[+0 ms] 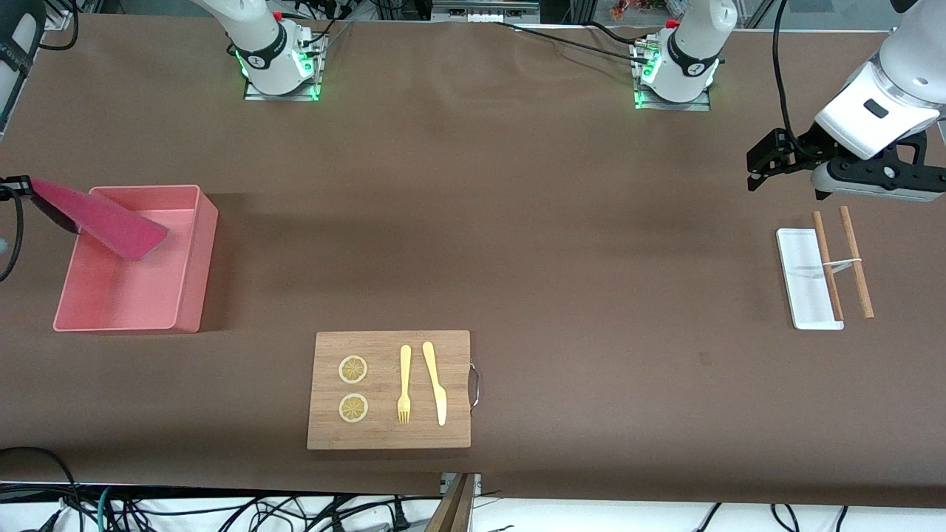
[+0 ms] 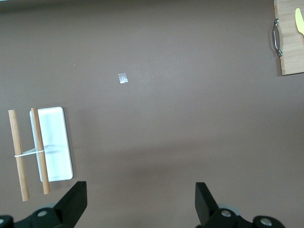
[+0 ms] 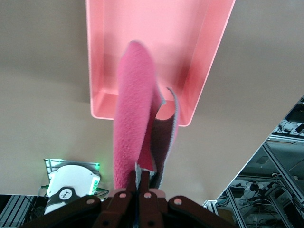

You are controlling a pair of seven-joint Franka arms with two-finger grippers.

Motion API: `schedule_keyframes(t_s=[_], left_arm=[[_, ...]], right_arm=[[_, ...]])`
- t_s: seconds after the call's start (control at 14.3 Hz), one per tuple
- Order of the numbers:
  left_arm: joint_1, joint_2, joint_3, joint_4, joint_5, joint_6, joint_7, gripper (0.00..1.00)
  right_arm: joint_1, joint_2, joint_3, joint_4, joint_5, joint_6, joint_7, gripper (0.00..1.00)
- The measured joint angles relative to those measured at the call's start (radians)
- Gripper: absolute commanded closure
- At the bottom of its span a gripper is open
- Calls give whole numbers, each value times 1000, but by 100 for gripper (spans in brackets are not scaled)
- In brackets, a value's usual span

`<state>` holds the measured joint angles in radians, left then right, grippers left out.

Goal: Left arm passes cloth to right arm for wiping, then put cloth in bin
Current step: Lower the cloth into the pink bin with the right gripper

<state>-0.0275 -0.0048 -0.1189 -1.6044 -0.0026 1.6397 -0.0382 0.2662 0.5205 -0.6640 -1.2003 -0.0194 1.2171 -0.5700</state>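
My right gripper (image 1: 24,186) is at the right arm's end of the table, shut on one end of the magenta-pink cloth (image 1: 103,220). The cloth hangs slantwise over the salmon-pink bin (image 1: 208,244), its free end above the bin's inside. In the right wrist view the fingers (image 3: 131,183) pinch the cloth (image 3: 135,118), which shows a greyish underside, with the bin (image 3: 104,47) below it. My left gripper (image 1: 787,185) is up over the table at the left arm's end, above the white tray. Its fingers (image 2: 76,199) stand wide open with nothing between them.
A wooden cutting board (image 1: 388,347) near the front camera carries two lemon slices, a yellow fork and a yellow knife. A flat white tray (image 1: 802,284) with banded chopsticks (image 1: 855,258) lies under the left arm. A small pale scrap (image 2: 123,78) lies on the brown tablecloth.
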Motion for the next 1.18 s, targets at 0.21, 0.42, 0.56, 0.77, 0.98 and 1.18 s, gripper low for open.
schedule_keyframes(t_s=[0.21,0.42,0.56,0.77,0.98,1.18], left_arm=[[0,2,1,0,0,0,0,0],[1,2,1,0,0,0,0,0],[1,2,1,0,0,0,0,0],[1,2,1,0,0,0,0,0],[1,3,1,0,0,-3,0,0],[1,3,1,-1,0,-5,0,0]], right_arm=[[-9,14,0,-91,1,103,-4,100],[-8,39,1,-190,38,231,-4,100],[-8,55,2,-253,74,315,-4,100],[-7,81,9,-326,136,414,0,100],[-6,100,47,-373,150,504,36,100],[-2,112,74,-411,151,587,61,100]])
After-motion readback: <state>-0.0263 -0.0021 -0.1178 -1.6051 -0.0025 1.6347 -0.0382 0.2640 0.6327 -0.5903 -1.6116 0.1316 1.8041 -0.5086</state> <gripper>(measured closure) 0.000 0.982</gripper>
